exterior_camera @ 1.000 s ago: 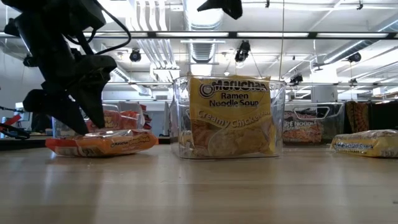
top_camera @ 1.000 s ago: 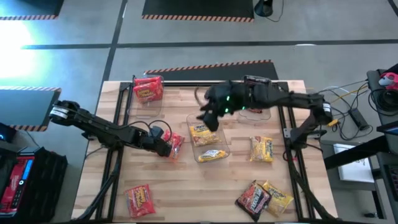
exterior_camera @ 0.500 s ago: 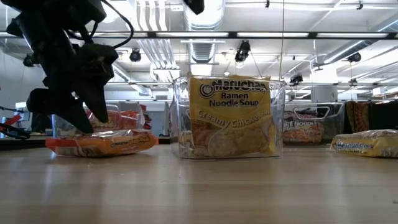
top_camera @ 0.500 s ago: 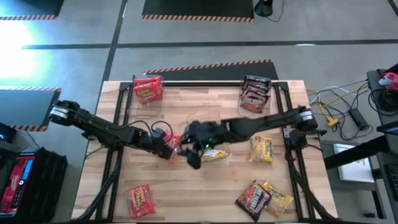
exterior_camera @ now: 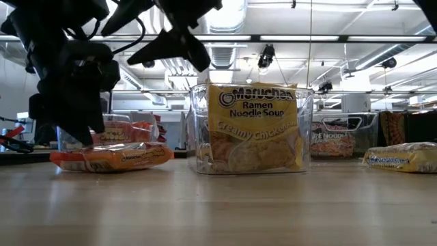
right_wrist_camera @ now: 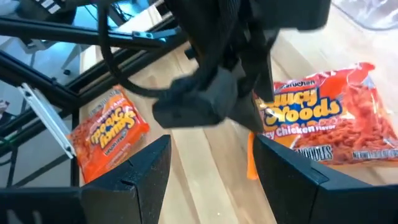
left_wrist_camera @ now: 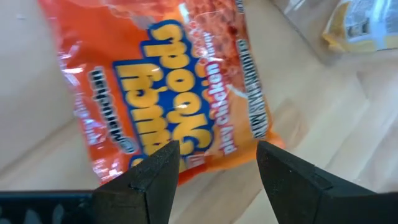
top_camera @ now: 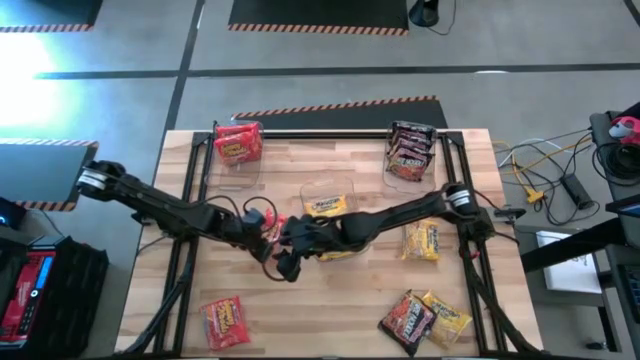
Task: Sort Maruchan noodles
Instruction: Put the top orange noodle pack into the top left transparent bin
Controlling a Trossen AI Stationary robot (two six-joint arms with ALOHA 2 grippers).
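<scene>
A red Maruchan packet (left_wrist_camera: 174, 93) lies flat on the table left of centre (top_camera: 275, 222). My left gripper (left_wrist_camera: 217, 174) stands open just above its near end, one finger toward each long side; I cannot tell whether it touches. My right gripper (right_wrist_camera: 211, 174), also open, hangs in the air close by on the near right (top_camera: 287, 262), above packet height (exterior_camera: 167, 41), facing the left gripper (right_wrist_camera: 217, 93). A clear bin (exterior_camera: 198, 123) at mid table holds yellow packets (exterior_camera: 252, 130).
A bin with red packets (top_camera: 238, 142) stands far left and one with dark packets (top_camera: 408, 150) far right. Loose packets lie about: red (top_camera: 225, 322) near left, yellow (top_camera: 422, 240) right, dark (top_camera: 403, 318) and yellow (top_camera: 447, 315) near right.
My right gripper has swung from the far side over the middle bin toward the near left and down, ending beside the left gripper and the red packet, still open. My left gripper has rolled a little at the wrist without leaving its place.
</scene>
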